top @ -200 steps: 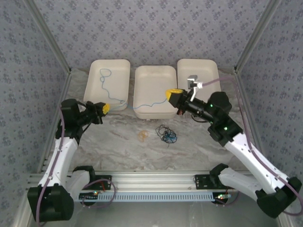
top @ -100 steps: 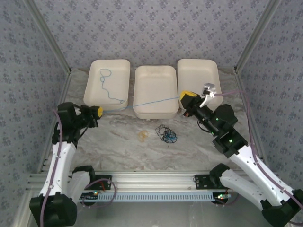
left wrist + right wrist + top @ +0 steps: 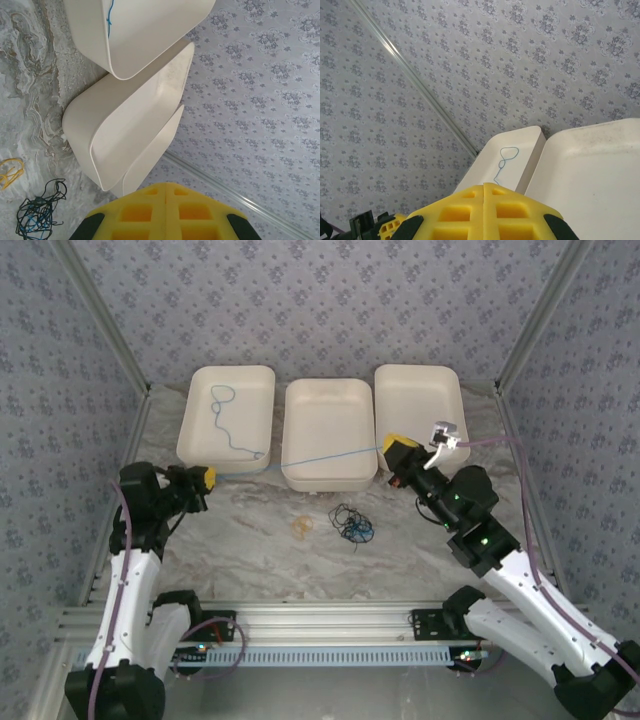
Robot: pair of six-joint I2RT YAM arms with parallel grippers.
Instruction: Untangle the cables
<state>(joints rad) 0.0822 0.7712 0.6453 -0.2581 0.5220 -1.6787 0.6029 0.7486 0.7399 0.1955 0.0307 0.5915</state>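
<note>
The marbled tabletop [image 3: 250, 540] spreads between patterned walls [image 3: 320, 300]. The left arm [image 3: 125, 570] rises along its 9 o'clock edge, and the right arm [image 3: 520, 580] reaches in from 4 o'clock.

Three white trays sit in a row at the far side: the left tray [image 3: 197, 435] at 11 o'clock, the middle tray [image 3: 325, 410] at 12 and the right tray [image 3: 415, 400] at 1.

The left tool [image 3: 203, 478] hangs at 9 o'clock, just in front of the left tray's near corner. Its yellow pads [image 3: 165, 212] are pressed together. The right tool [image 3: 396, 447] is at 2 o'clock, between the middle and right trays, also clenched [image 3: 484, 212].

A blue cable [image 3: 320, 456] runs nearly straight from one tool to the other, across the near part of the middle tray, and each tool appears to grasp one end of it.

A looped blue cord [image 3: 216, 412] lies in the left tray, with its tail trailing toward that tray's 5 o'clock corner. I cannot tell whether it joins the stretched run.

A tangle [image 3: 352, 525] of black and blue cords lies on the tabletop in front of the middle tray, apart from both tools. A small yellow-tan cord [image 3: 302, 527] lies just beside the tangle at its 9 o'clock.
</note>
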